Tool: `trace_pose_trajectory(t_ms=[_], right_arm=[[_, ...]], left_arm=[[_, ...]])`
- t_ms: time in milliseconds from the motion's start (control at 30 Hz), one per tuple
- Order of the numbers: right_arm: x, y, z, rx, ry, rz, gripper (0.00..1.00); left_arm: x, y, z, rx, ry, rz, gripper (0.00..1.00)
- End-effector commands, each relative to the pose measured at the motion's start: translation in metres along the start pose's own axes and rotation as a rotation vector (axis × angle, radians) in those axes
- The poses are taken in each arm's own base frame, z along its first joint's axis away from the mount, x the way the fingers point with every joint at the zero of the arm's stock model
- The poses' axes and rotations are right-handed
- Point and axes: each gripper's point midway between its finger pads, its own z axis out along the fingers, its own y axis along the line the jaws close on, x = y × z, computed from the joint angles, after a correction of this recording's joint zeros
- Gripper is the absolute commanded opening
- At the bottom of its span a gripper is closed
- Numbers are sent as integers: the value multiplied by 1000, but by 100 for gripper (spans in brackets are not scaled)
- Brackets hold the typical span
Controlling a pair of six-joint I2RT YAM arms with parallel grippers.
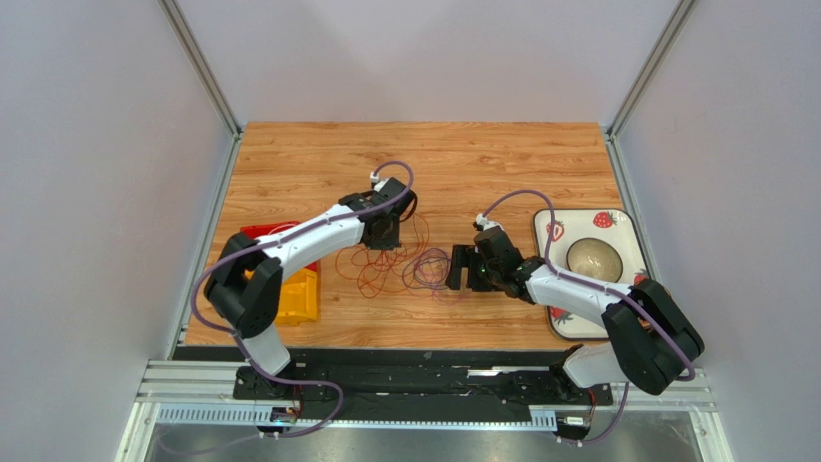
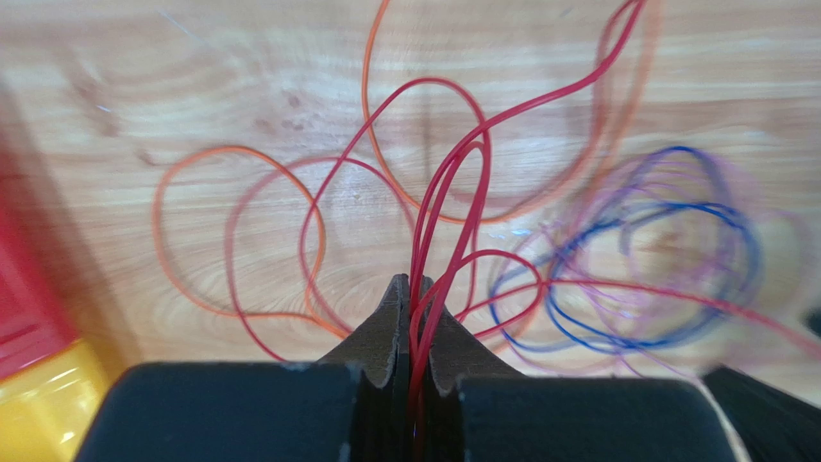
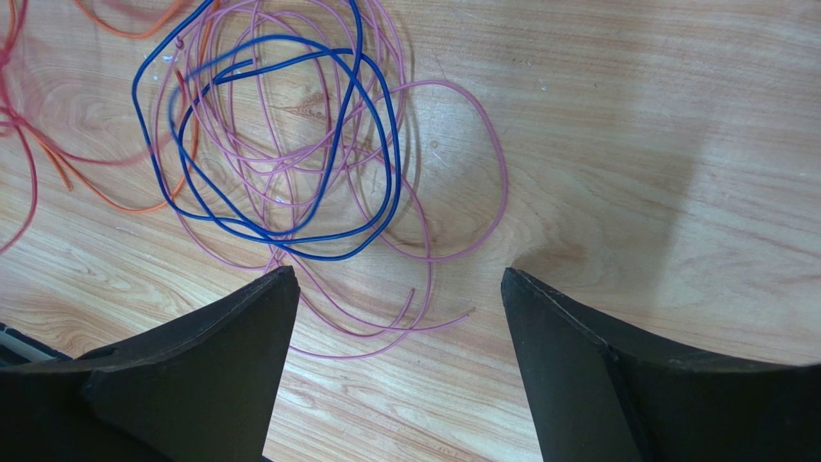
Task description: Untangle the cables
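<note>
The cables [image 1: 410, 267] lie as a loose tangle of thin wires mid-table, between my two grippers. My left gripper [image 1: 384, 237] is at the tangle's upper left. In the left wrist view the left gripper [image 2: 414, 285] is shut on several red cables [image 2: 453, 192], which rise from between its jaws. An orange cable [image 2: 193, 159] loops to the left and a blue cable [image 2: 578, 327] curls to the right. My right gripper [image 1: 461, 269] stands at the tangle's right edge. Seen from its wrist, the right gripper [image 3: 395, 272] is open above the loose ends of a pink cable [image 3: 501, 164], with a blue cable [image 3: 390, 144] coiled beyond.
A red bin [image 1: 252, 234] and a yellow bin [image 1: 299, 298] sit at the table's left edge under the left arm. A white strawberry-print tray [image 1: 617, 223] holding a bowl [image 1: 593, 258] stands at the right, beside the right arm.
</note>
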Motion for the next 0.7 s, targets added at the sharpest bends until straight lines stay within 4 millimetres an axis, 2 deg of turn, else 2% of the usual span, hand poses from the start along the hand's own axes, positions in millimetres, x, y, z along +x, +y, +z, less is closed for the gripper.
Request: trace_pose_trajectory(t_ms=[0, 100, 233, 267, 300, 333, 367, 433, 467, 567, 667], right_arm=[[16, -8, 3, 31, 66, -10, 86], [15, -9, 3, 32, 63, -9, 86], [15, -9, 2, 34, 58, -8, 85], [15, -9, 2, 33, 57, -6, 85], [15, -9, 2, 33, 57, -6, 85], [15, -10, 2, 35, 57, -5, 85], [14, -10, 2, 35, 55, -5, 85], [14, -9, 2, 34, 52, -5, 85], [15, -10, 2, 35, 54, -5, 85], [14, -10, 0, 34, 47, -2, 85], [13, -10, -1, 32, 41, -2, 85]], left_arm=[[-57, 1, -79, 72, -174, -9, 0], [-79, 9, -123, 103, -275, -15, 0], [-111, 20, -192, 145, -425, -19, 0], [-118, 23, -203, 143, -446, -19, 0], [-129, 28, -227, 141, -487, -12, 0], [-135, 31, -238, 140, -508, -10, 0], [-147, 33, -260, 155, -556, -23, 0], [-154, 43, -277, 130, -599, -10, 0], [-162, 47, -293, 131, -639, -19, 0], [-173, 59, -314, 110, -692, -13, 0], [-175, 59, -329, 141, -724, 11, 0]])
